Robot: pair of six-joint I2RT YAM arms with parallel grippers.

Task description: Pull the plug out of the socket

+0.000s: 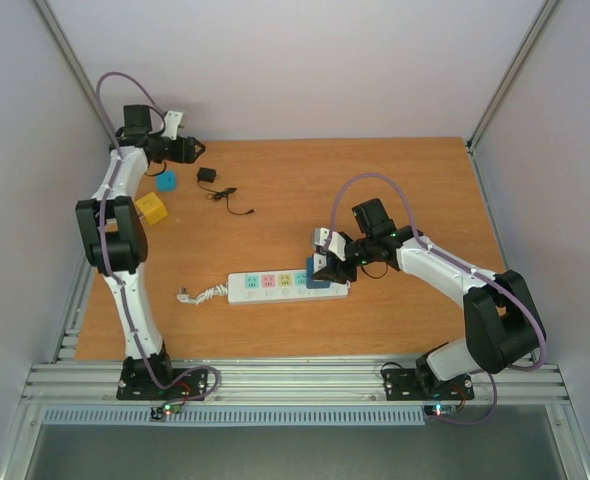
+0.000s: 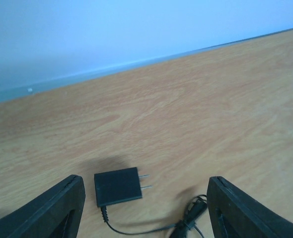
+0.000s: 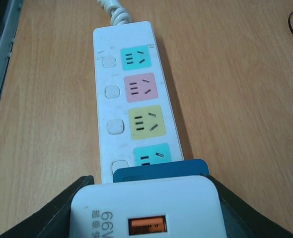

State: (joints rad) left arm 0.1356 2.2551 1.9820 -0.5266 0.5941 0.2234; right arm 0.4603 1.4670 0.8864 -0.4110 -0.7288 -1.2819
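Observation:
The socket is a long white power strip [image 1: 275, 285] with pastel outlet faces, lying near the table's front; the right wrist view shows it [image 3: 131, 99] running away from the camera. A white plug with a blue base [image 1: 322, 274] sits at the strip's right end. My right gripper [image 1: 327, 264] is shut on this plug [image 3: 146, 208], one finger on each side. I cannot tell whether its pins are still seated. My left gripper [image 1: 191, 150] is open and empty at the far left, above a black adapter [image 2: 117, 186].
The black adapter [image 1: 207, 176] and its thin cable [image 1: 233, 203] lie loose at the back left. A blue cube [image 1: 165, 181] and a yellow cube [image 1: 151, 208] sit by the left arm. The strip's coiled cord [image 1: 203, 294] points left.

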